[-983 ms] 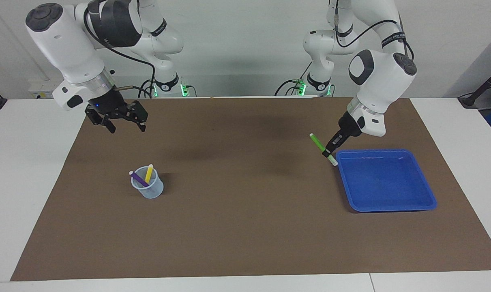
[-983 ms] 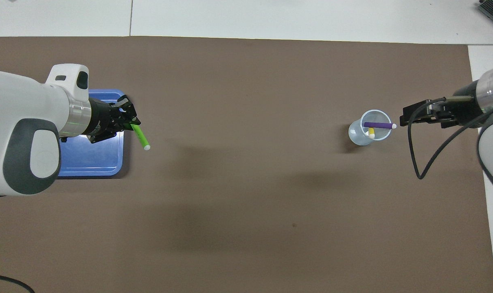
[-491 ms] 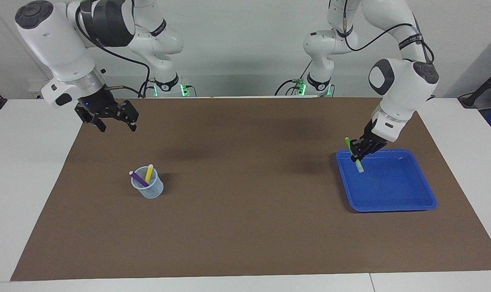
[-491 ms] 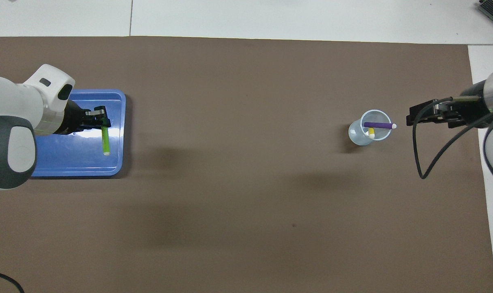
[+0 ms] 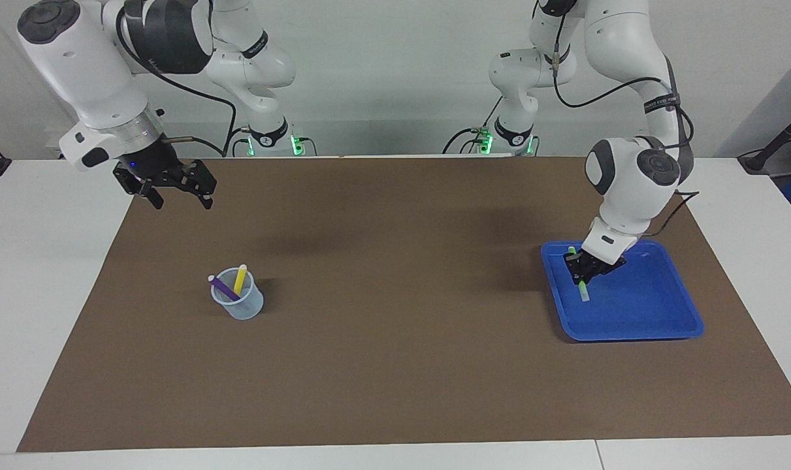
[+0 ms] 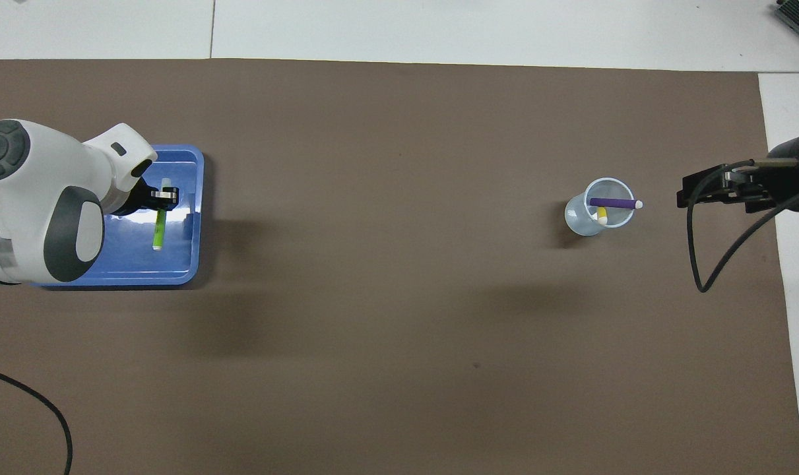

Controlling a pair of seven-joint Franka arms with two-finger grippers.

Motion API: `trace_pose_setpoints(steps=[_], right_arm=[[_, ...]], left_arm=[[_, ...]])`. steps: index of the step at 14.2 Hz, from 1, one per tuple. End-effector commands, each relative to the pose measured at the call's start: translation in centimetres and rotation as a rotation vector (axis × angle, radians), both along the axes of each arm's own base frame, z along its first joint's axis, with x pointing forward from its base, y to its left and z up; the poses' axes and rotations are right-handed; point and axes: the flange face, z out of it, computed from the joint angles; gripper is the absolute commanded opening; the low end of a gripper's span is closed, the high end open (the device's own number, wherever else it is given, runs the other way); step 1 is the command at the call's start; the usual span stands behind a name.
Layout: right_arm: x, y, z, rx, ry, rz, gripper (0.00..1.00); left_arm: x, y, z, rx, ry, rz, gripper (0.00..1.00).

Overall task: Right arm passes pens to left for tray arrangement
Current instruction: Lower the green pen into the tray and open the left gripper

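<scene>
- Down at the left arm's end of the table, at about nine o'clock on the brown mat (image 5: 395, 365) in the overhead view, sits the blue tray (image 5: 630, 334) (image 6: 198, 198).
- From where I stand, the left gripper (image 5: 583, 271) (image 6: 161, 201) is still some way above the tray, over the part of it toward the table's middle.
- Its fingers are pinched tight on the green pen (image 5: 582, 287) (image 6: 158, 231), gripping it partway along the barrel.
- That pen is held about level. I cannot tell whether the tip touches the tray floor.
- Over at three o'clock on the mat in the overhead view stands the translucent cup (image 5: 238, 307) (image 6: 580, 221), upright and well apart from the tray.
- Leaning in the cup is the purple pen (image 5: 224, 288) (image 6: 610, 203); seen from overhead its pale tip pokes past the rim toward three o'clock.
- Beside it in the cup is the yellow pen (image 5: 240, 279) (image 6: 602, 213), pale end up.
- Up in the air at roughly eleven o'clock from the cup in the facing view, the right gripper (image 5: 181, 201) (image 6: 686, 196) waits over the mat's edge.
- Its fingers are spread wide, with nothing between them.
</scene>
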Motion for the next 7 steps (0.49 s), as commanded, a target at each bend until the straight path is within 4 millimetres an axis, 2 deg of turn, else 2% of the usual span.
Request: trace_pose_setpoints(steps=[1,3,7], right_arm=[[-1.0,-0.5,0.0,-0.02,-0.013,0.019,1.0],[-1.2,-0.9,-0.1,-0.02,0.0,0.042,1.0],[-1.7,-1.3,-0.2,-0.004,0.034,0.1,1.0]], left_arm=[[0.4,1.4,-2.2,0.013,-0.021,-0.034,0.0],[0.2,3.3,-2.8,0.013,-0.011,-0.006,0.0],[-1.0,3.4,-4.6,0.012,-0.015,-0.005,0.0]])
